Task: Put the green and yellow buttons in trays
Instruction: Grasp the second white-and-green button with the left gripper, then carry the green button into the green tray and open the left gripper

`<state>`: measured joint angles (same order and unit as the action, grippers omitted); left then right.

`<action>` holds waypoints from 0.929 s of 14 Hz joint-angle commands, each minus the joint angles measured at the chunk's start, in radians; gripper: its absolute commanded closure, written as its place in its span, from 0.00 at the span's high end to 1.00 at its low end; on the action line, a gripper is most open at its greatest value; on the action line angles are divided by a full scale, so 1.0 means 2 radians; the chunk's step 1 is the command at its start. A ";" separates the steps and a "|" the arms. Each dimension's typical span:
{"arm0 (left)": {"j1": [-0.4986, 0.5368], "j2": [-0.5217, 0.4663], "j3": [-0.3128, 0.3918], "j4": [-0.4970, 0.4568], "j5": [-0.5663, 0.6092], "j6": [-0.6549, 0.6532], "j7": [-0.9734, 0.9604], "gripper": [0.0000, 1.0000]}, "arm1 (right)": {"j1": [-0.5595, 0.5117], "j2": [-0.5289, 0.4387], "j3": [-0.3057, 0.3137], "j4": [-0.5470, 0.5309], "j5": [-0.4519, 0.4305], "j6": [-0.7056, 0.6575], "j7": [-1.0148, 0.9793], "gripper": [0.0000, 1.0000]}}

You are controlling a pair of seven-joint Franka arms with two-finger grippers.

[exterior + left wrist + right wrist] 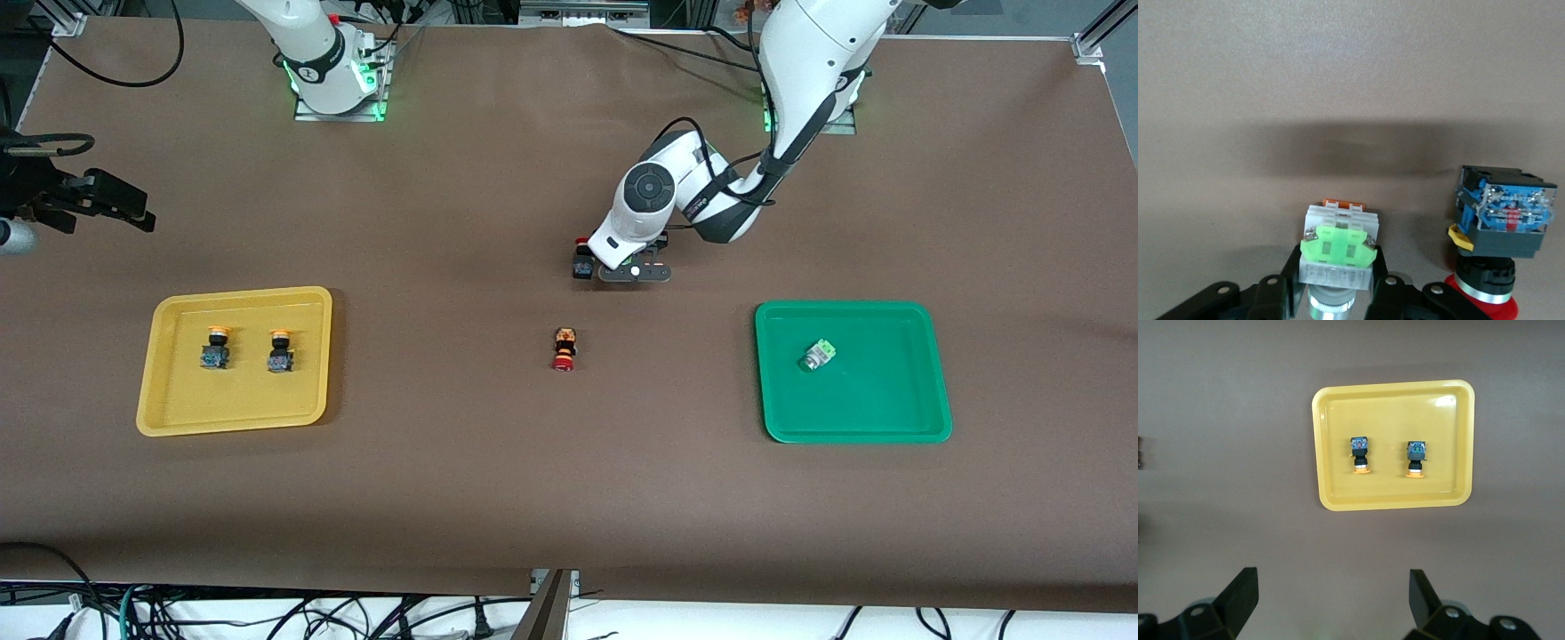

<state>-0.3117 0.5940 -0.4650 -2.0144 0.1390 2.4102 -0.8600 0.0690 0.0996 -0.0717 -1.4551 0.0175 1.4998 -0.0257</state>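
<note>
A whitish-grey button with a light green face (1337, 257) sits between the fingers of my left gripper (1337, 270), which is shut on its body low at the table's middle. In the front view my left gripper (633, 269) hides this button. A second green button (818, 354) lies in the green tray (925, 418). Two yellow-capped buttons (215, 347) (281, 350) lie in the yellow tray (178, 409), and they also show in the right wrist view (1359, 453) (1416, 459). My right gripper (111, 201) (1333, 583) waits open and empty in the air at the right arm's end of the table.
A black-bodied switch with a red cap (582, 260) (1498, 220) stands close beside my left gripper. An orange-and-black switch with a red cap (564, 348) lies on the brown table, nearer to the front camera than that gripper, between the two trays.
</note>
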 commanded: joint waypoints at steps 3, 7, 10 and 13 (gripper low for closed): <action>0.028 -0.018 -0.004 0.006 0.014 -0.012 -0.009 0.00 | 0.001 -0.001 0.001 0.001 -0.007 -0.006 -0.002 1.00; 0.089 -0.060 -0.006 0.051 0.013 -0.136 0.086 0.00 | 0.001 -0.001 0.001 0.001 -0.010 -0.007 -0.001 1.00; 0.154 -0.052 -0.004 0.109 0.012 -0.196 0.220 0.00 | 0.001 -0.001 0.001 0.001 -0.010 -0.007 -0.001 1.00; 0.211 0.003 0.011 0.148 0.023 -0.193 0.317 0.00 | 0.004 -0.001 0.002 0.001 -0.019 -0.007 -0.002 1.00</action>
<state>0.0517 0.4989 -0.4392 -1.7951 0.1501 2.0365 -0.3349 0.0702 0.0997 -0.0703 -1.4552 0.0028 1.4997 -0.0257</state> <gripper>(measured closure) 0.590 0.000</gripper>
